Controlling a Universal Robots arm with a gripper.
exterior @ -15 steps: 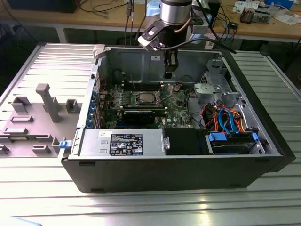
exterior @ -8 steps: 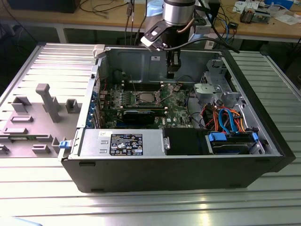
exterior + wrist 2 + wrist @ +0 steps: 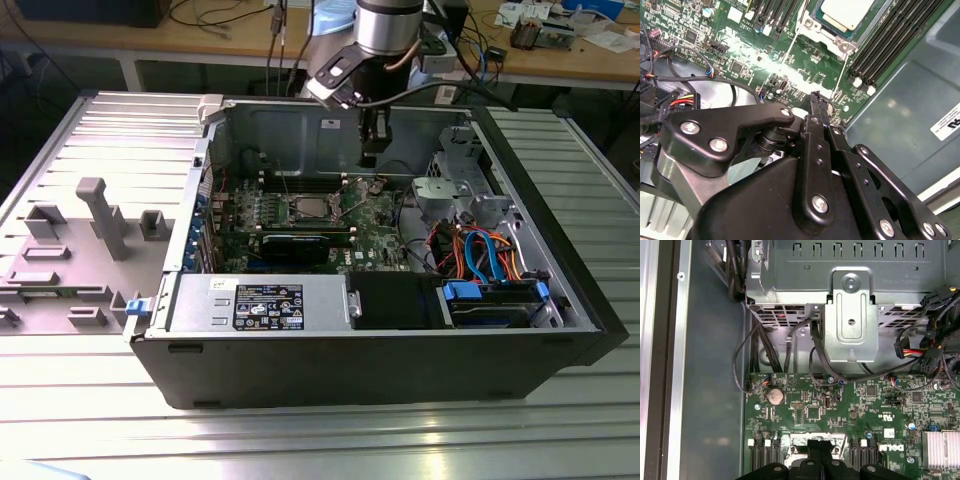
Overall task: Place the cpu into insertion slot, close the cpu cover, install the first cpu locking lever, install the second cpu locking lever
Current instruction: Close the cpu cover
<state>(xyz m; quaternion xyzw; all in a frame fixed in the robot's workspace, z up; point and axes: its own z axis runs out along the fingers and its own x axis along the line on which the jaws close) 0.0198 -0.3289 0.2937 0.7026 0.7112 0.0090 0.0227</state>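
end effector (image 3: pixel 815 98), pressed together and empty, hovered with the cpu (image 3: pixel 844 11) just ahead; drifting low risked gouging the motherboard (image 3: pixel 745 56).

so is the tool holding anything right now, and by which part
Nothing is held: the tool is shut with nothing between its tips, above the board. The chip sits in place on the board.

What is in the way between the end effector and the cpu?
Nothing visible. In the second wrist view the end effector hangs over bare motherboard short of the cpu, with only low board parts between.
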